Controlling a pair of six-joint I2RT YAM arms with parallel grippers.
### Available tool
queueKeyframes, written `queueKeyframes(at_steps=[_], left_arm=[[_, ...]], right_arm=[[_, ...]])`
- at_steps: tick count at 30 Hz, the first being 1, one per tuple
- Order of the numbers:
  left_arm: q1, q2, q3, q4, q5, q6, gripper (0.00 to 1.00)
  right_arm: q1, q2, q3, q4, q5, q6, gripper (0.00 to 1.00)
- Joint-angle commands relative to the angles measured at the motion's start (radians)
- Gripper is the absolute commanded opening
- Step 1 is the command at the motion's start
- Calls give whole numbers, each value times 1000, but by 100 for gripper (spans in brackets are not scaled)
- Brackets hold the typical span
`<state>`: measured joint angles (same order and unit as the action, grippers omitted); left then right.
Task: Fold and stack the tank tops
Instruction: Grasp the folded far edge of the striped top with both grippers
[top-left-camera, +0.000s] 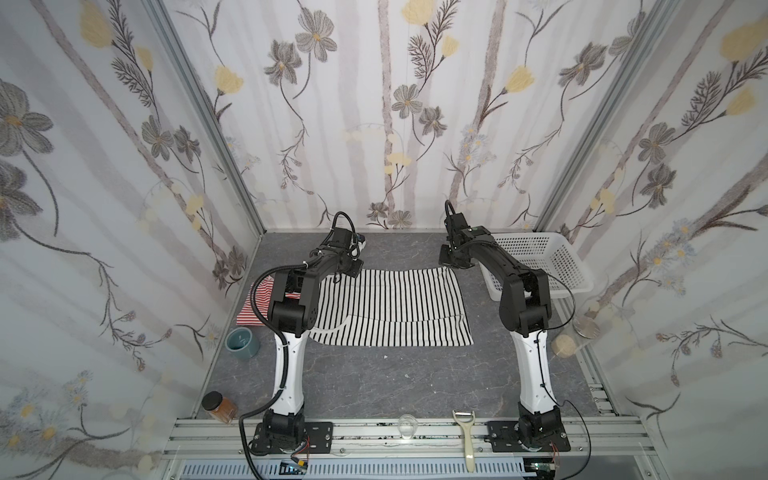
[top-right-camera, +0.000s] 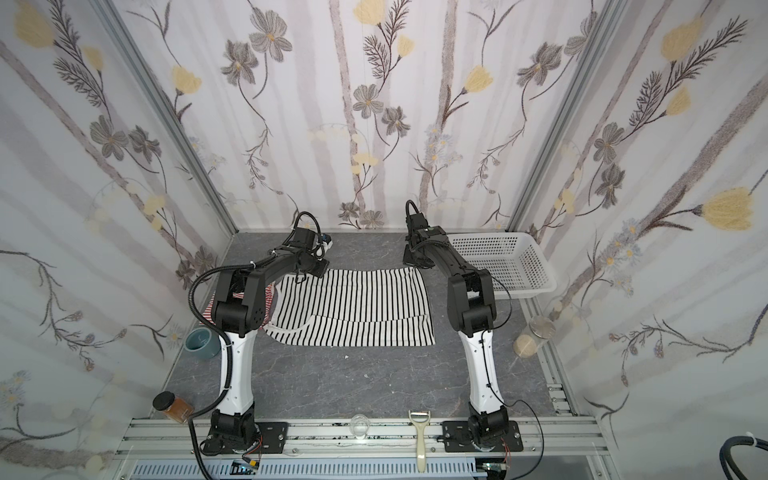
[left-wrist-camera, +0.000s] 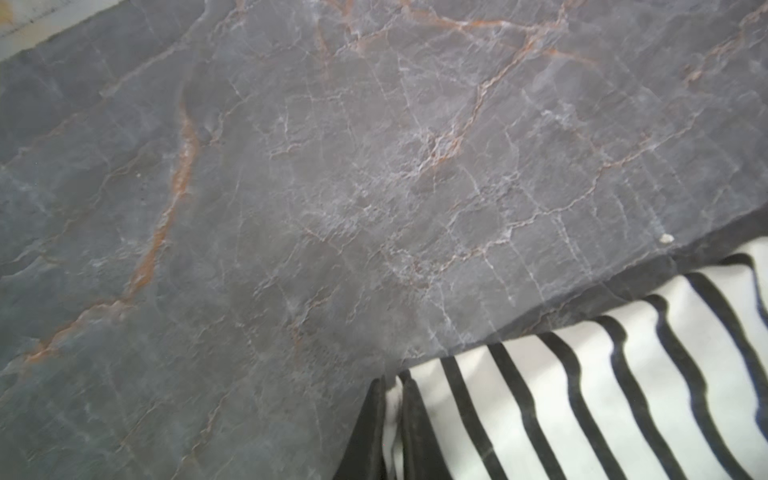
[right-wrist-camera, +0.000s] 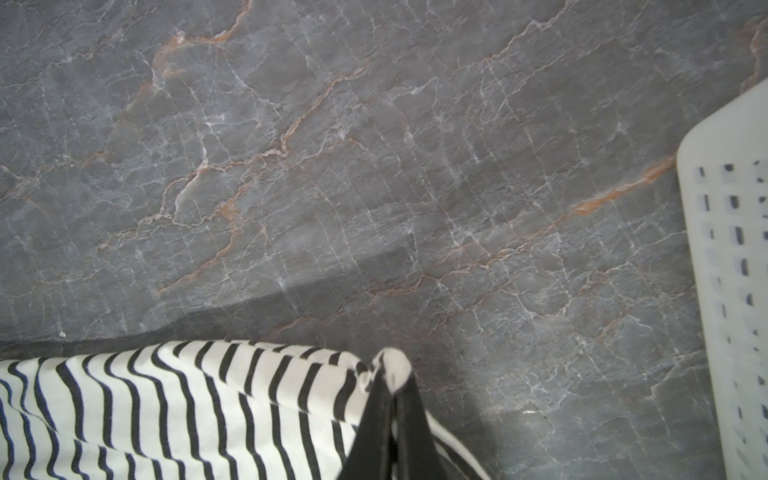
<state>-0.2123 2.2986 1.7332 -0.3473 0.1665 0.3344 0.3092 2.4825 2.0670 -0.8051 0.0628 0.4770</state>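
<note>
Two tops on the table (top-left-camera: 374, 382), and the red top (top-left-camera: 254, 300) is mostly hidden: the left arm covers it, at the left, just beside the black-striped top (top-left-camera: 395, 307). That one lies spread out mid-table. Left gripper (left-wrist-camera: 392, 419) is clamped tight on its far left corner. Right gripper (right-wrist-camera: 390, 411) is pinched closed on the far right corner, cloth poking past the tips. Basket (top-left-camera: 552, 257) sits far right, its near end blocked by the right arm. Jar (top-left-camera: 220, 407), front left, holds brown stuff. Cup (top-left-camera: 242, 343) beside the red top: contents unclear.
</note>
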Motion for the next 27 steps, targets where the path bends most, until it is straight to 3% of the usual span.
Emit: queueKeyframes(at_steps=[1, 4, 12, 27], left_arm=[[3, -3, -2, -25, -5, 14, 6], [7, -28, -3, -25, -7, 14, 0], [10, -168, -82, -24, 42, -1, 0], [-5, -424, -380, -22, 76, 25, 0]], right_arm=[[2, -30, -6, 9, 14, -5, 0], [2, -74, -62, 53, -1, -2, 0], [2, -232, -273, 155, -7, -1, 0], [-1, -483, -626, 285, -9, -3, 0]])
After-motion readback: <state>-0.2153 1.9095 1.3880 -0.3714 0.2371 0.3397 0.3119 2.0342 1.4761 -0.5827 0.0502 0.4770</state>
